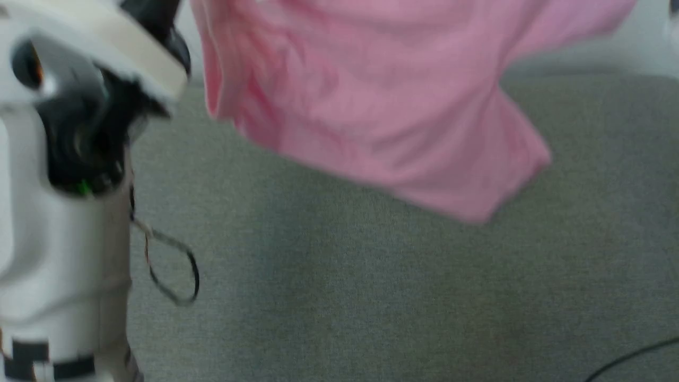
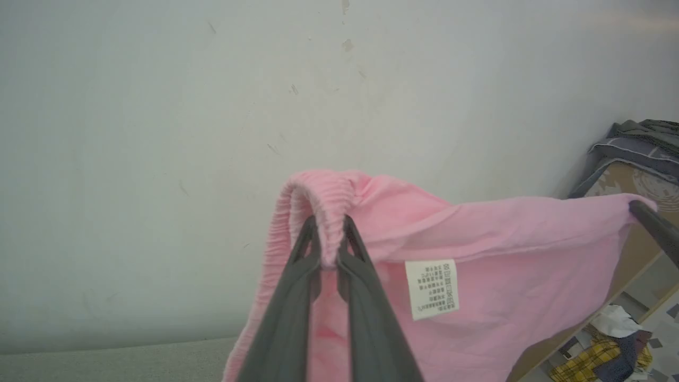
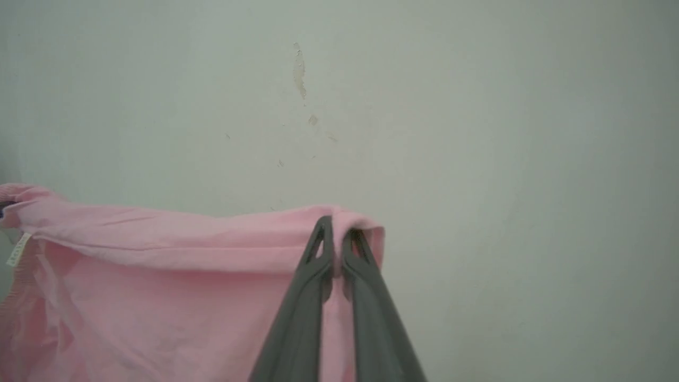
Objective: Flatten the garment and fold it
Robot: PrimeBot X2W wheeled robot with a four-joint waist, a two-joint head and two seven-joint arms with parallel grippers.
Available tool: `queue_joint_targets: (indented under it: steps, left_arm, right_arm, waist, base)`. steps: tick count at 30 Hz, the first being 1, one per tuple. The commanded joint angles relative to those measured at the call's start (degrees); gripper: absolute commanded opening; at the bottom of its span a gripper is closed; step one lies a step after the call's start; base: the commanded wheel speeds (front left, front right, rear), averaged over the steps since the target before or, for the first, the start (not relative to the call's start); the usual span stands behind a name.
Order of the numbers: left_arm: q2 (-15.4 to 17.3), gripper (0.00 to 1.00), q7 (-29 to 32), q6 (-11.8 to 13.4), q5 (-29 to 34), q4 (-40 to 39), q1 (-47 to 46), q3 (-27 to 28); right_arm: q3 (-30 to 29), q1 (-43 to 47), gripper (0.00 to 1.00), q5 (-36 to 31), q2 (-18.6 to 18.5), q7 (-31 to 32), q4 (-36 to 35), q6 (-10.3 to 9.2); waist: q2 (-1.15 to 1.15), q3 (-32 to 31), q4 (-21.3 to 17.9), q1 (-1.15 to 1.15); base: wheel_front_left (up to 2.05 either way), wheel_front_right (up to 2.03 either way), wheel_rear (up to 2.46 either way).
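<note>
Grey fabric surface [image 1: 371, 297] below; pink garment [image 1: 371, 101] hangs at twelve o'clock, left gripper [image 2: 329, 236] clamping its waistband [image 2: 318, 193], right gripper [image 3: 337, 236] pinching another edge.

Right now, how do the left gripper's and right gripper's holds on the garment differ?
The left gripper pinches the gathered waistband; the right gripper pinches a smooth edge. The care label sits close beside the left gripper, far from the right gripper. Both are shut on the garment, holding it up between them.
</note>
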Motion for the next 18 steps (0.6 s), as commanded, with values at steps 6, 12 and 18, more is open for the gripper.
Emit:
queue_joint_targets:
  steps: [6,12,18]
  left_arm:
    - [0.41,0.0,-7.2,-1.98,4.07,13.57,-17.05,0.15]
    - [-0.99,0.0,-16.08,-3.9,6.7,25.25,-26.19,-0.34]
    - [-2.24,0.0,-21.59,-6.68,8.19,34.44,-25.45,-2.4]
  right_arm:
    - [3.32,-15.75,0.0,-4.2,0.58,-9.49,13.87,-0.04]
    - [5.91,-23.84,0.0,-7.76,2.69,-17.83,26.58,-0.04]
    - [8.75,-22.76,0.0,-8.09,4.25,-23.27,35.16,-0.04]
  waist:
    - [0.0,14.72,-1.96,-0.01]
    - [0.0,19.23,-2.13,-0.01]
    - [0.0,20.48,-1.43,-0.01]
  base:
    - [0.0,0.0,0.0]
    - [0.0,0.0,0.0]
    - [0.0,0.0,0.0]
